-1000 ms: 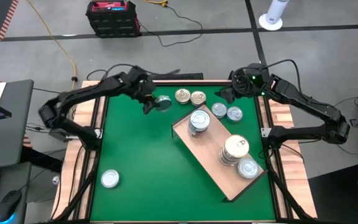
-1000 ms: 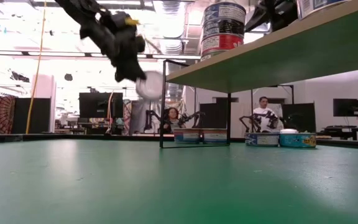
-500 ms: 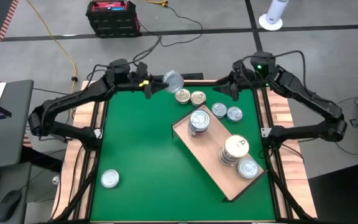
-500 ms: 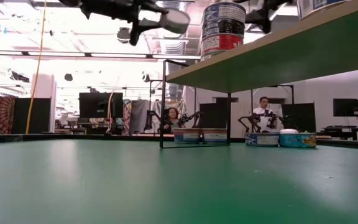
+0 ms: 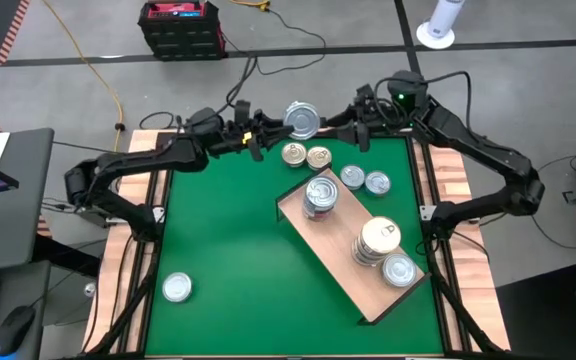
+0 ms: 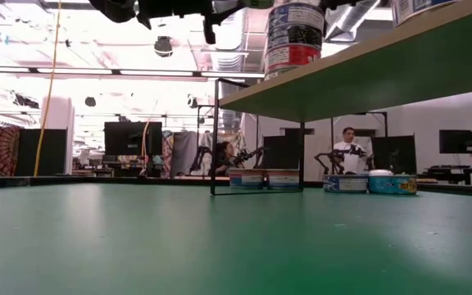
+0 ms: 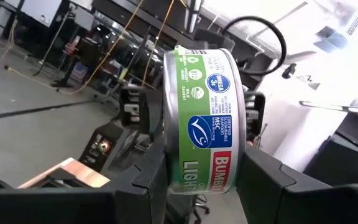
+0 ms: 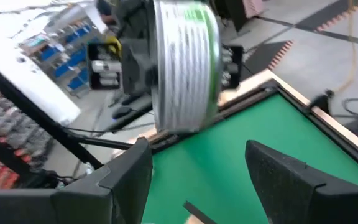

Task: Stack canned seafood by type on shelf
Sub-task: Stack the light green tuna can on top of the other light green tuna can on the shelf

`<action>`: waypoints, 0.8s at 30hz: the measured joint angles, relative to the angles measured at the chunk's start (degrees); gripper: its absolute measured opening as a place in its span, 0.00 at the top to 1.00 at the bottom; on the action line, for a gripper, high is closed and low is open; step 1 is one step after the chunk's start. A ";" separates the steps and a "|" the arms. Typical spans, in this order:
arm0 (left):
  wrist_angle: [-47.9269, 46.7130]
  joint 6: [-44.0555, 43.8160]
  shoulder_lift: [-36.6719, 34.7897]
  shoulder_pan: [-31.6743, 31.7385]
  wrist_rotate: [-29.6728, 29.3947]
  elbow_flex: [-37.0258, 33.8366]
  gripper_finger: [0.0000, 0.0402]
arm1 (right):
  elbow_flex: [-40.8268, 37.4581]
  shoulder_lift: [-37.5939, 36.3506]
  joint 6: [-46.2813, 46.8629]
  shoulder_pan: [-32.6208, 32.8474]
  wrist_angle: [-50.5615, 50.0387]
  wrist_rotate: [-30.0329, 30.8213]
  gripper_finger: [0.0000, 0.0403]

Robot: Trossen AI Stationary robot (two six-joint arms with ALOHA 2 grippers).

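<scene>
The left gripper (image 5: pixel 286 124) is holding one tin (image 5: pixel 303 120) in the air above the far edge of the tabletop (image 5: pixel 218 240), its fingers closed partway on the tin's flat faces; its wrist view shows the tin (image 7: pixel 207 121) clamped on edge, label facing the camera. The right gripper (image 5: pixel 346 121) is hovering just beside it with jaws wide apart and empty, and its own wrist view shows the tin (image 8: pixel 182 68) ahead of its spread fingers, not yet between them. This looks like a mid-air handover from left to right.

To do it well, the right gripper should be coming in across the rim, on the sides the left fingers leave free, and closing firmly before the left lets go. The tin is smooth metal and flat, so a shallow or off-centre pinch is likely to let it twist or slip. The left should be releasing only once the right grip is firm, then backing straight out so it does not drag the tin.

The shelf (image 5: pixel 343 262) is lying diagonally on the green mat. It carries a stack of tins (image 5: pixel 319 196) near its far end, a second stack (image 5: pixel 378 240) toward its near end, and a single tin (image 5: pixel 398 269) beside that. Four loose tins (image 5: pixel 334 169) are sitting on the mat just beyond the shelf, and one more tin (image 5: pixel 177 288) is lying well apart near the left front corner. Matching the held tin's label to the right stack is the choice that matters next.
</scene>
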 joint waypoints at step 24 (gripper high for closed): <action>0.83 2.45 0.00 -5.83 -2.61 0.47 0.65 | 0.02 0.41 1.17 4.22 12.70 0.09 0.30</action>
